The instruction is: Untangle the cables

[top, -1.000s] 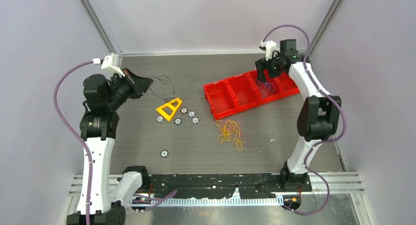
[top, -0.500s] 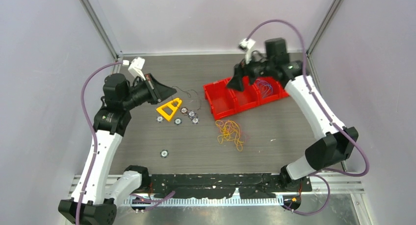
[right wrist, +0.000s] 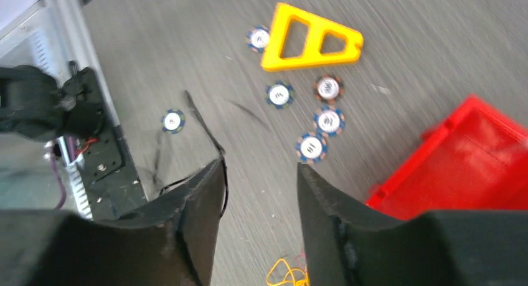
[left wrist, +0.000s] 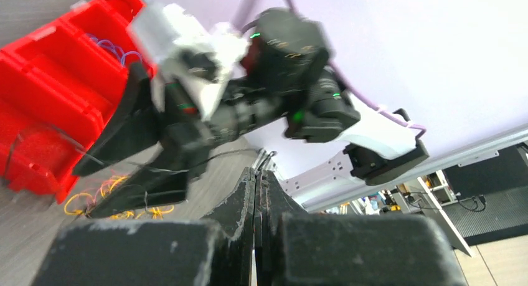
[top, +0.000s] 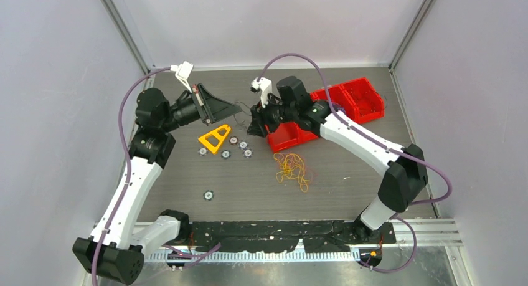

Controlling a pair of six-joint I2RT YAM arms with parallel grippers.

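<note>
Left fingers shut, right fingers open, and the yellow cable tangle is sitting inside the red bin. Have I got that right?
Not quite. The yellow cable tangle is not inside the red bin. It lies on the table, on the bin's near side, as the top external view shows. The rest holds: the left fingers are shut and the right fingers are open.

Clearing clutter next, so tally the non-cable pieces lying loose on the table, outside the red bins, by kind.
Small round white-centred discs: 6
Yellow plastic triangular frame: 1
Total: 7
</note>
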